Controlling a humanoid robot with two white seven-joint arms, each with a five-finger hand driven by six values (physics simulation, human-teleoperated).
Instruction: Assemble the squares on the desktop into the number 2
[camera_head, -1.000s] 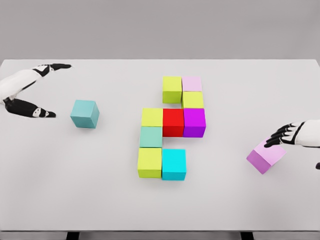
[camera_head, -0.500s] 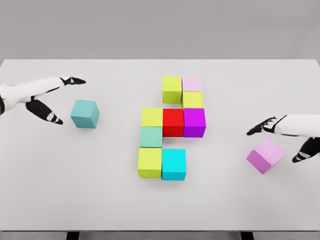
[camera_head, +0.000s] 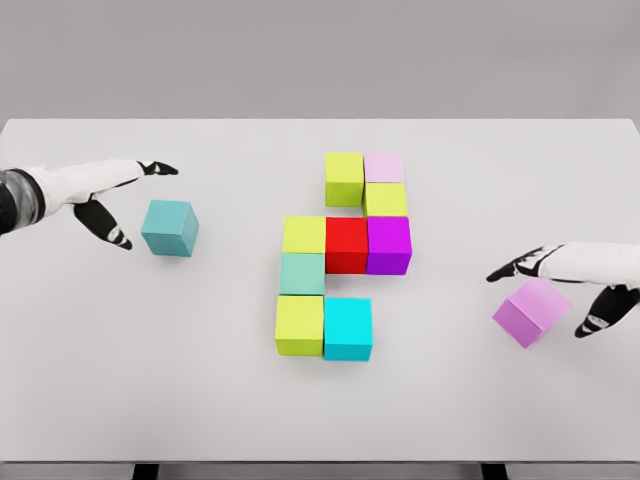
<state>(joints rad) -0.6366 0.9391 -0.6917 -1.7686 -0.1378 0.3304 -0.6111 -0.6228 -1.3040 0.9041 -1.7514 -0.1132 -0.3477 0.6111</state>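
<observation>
Beside right robot hand (camera_head: 560, 285), skewed pink cube (camera_head: 532, 311)

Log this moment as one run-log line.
left hand: open, beside teal cube | right hand: open, over lilac cube | nine-cube cluster mid-table, both loose cubes unplaced

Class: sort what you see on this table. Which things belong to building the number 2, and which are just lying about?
Belong to the job:
- nine-cube cluster
- loose teal cube
- loose lilac cube
- left hand
- right hand

Just lying about:
- nothing; only the white table
</observation>
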